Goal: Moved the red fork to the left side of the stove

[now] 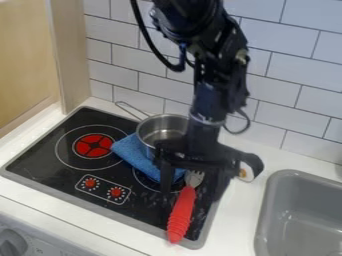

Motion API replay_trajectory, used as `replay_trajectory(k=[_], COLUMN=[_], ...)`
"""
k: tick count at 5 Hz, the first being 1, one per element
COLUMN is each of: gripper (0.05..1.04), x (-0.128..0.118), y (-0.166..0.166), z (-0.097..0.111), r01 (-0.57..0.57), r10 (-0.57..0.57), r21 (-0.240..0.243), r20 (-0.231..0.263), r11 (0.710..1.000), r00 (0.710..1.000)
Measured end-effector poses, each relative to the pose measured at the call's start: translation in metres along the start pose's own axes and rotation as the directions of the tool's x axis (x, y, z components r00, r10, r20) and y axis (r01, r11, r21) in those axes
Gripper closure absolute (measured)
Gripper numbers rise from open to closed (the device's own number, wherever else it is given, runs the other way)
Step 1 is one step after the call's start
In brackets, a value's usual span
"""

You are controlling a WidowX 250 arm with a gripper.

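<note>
1. Plainly, the jaws stand open, 1 each side of the upper end of the red fork [185, 200] on the stove [40, 157]
2. Its thick, ribbed handle [180, 217], pointing out from the jaws, looks light, slightly soft and grippy
3. Best hold: the handle's top, between the jaws; pinched metal tines [194, 178] might slip or swivel

White bench [236, 217] with a black stove [40, 161] and grey sink [294, 173] set in.
On the stove's black top, a metal pot [162, 131] stands towards the back, a crumpled blue cloth [138, 159] against its front; a red fork [181, 215] lies at the right, its handle end towards the front edge.
</note>
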State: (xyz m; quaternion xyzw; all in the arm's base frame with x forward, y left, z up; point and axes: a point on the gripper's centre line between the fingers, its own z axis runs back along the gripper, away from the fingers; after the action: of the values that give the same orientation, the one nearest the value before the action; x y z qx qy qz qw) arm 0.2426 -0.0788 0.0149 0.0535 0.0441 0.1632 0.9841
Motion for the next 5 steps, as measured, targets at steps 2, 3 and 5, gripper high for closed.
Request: replay_trajectory(k=[2, 3, 5], gripper=[0.085, 0.140, 0.669], x=[-0.0162, -0.0149, -0.0167], y=[-0.0024, -0.0031, -0.0014], z=[-0.0168, -0.0180, -0.0199], r01=[0.030, 0.050, 0.061], r10=[-0.030, -0.044, -0.056], r21=[-0.034, -0.079, -0.074], r20=[0.015, 0.074, 0.068], r11=[0.999, 0.996, 0.995], r00=[0.999, 0.996, 0.996])
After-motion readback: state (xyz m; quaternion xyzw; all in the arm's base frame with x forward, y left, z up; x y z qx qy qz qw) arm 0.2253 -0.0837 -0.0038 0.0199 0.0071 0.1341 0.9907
